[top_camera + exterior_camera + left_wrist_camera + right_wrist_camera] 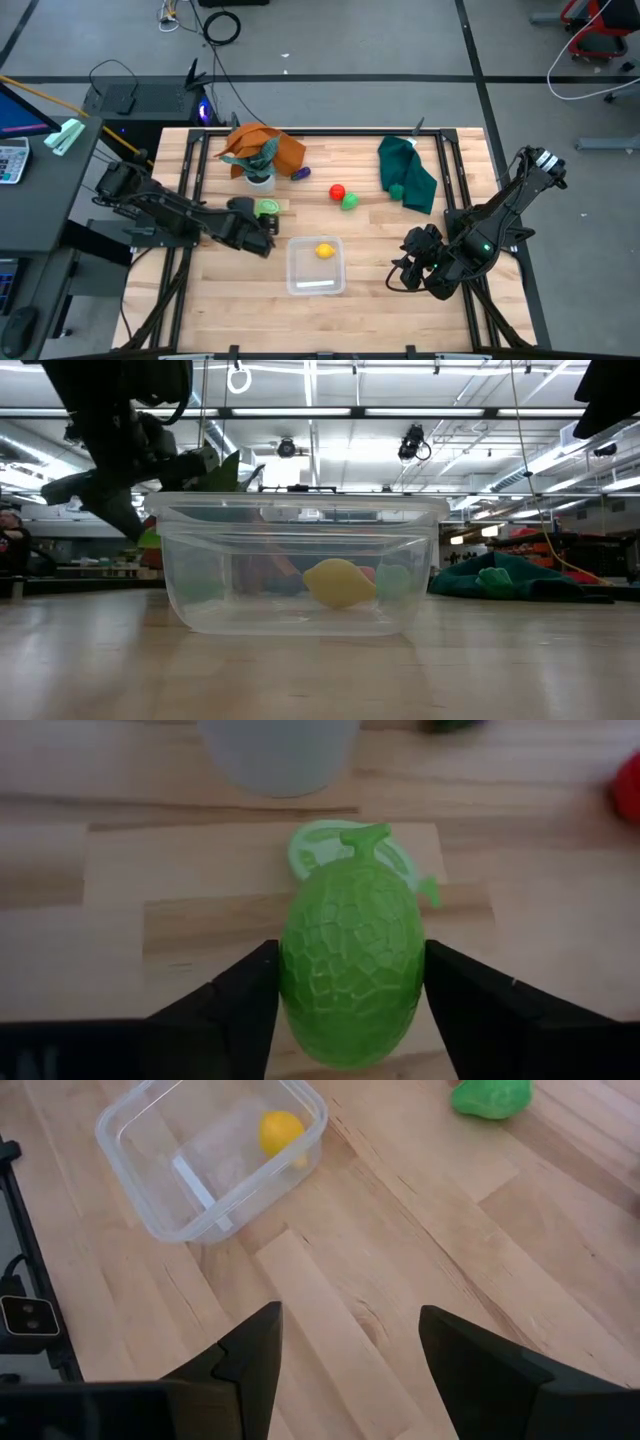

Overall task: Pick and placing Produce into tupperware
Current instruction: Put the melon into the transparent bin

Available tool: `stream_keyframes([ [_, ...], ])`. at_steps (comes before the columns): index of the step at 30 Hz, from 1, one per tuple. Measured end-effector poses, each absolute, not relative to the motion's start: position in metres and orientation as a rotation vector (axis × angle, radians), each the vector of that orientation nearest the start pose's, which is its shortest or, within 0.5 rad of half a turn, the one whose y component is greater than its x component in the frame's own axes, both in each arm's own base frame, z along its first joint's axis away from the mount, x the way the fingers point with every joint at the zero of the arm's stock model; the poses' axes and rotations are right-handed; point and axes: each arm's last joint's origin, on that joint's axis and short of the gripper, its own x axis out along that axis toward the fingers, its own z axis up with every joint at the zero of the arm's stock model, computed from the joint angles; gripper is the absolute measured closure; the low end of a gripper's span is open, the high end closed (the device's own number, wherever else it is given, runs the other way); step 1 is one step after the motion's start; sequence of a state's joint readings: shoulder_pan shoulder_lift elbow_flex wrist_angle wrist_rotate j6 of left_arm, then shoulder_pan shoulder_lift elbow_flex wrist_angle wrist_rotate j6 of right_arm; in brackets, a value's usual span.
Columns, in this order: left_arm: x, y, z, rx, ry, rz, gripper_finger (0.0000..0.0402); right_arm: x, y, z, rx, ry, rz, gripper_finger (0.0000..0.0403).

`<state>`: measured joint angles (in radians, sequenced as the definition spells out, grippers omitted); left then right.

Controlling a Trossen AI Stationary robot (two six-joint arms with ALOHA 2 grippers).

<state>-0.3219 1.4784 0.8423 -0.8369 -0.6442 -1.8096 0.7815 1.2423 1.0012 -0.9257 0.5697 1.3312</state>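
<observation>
My left gripper is shut on a translucent green melon-shaped produce piece, just left of the tupperware and near the white pot; it also shows in the high view. The clear square tupperware stands on the table with a yellow lemon resting on its floor. A red piece, a green piece and a purple piece lie on the wood. Another green piece rests on the dark green cloth. My right gripper hovers open, right of the tupperware. My left gripper pinches the green melon piece between its two fingers, one finger on each flank of its body. The fingers slant down toward the table's far side. The stem end points away from the gripper. In the low view the piece is lifted clear of the table.
A small white pot with a plant and an orange cloth sit just beyond my left gripper. The dark green cloth lies at the far right. Bare wood shows between the tupperware and my right gripper.
</observation>
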Motion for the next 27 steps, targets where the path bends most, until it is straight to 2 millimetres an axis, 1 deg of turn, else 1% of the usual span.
stream_keyframes([
  [6, 0.234, -0.057, 0.179, -0.833, 0.726, 1.139, 0.0167, 0.169, 0.146, 0.268, 0.506, 0.823, -0.410, 0.0204],
  [10, 0.240, -0.051, 0.179, -0.826, 0.750, 1.096, 0.0172, 0.169, 0.146, 0.268, 0.506, 0.823, -0.410, 0.0204],
  [15, 0.246, -0.039, 0.179, -0.802, 0.808, 1.052, 0.0166, 0.169, 0.146, 0.268, 0.506, 0.824, -0.410, 0.0204],
  [19, 0.248, -0.028, 0.179, -0.774, 0.837, 1.053, 0.0170, 0.169, 0.146, 0.268, 0.507, 0.825, -0.409, 0.0204],
  [27, 0.252, -0.007, 0.179, -0.796, 0.878, 1.032, 0.0166, 0.169, 0.146, 0.268, 0.507, 0.825, -0.409, 0.0204],
])
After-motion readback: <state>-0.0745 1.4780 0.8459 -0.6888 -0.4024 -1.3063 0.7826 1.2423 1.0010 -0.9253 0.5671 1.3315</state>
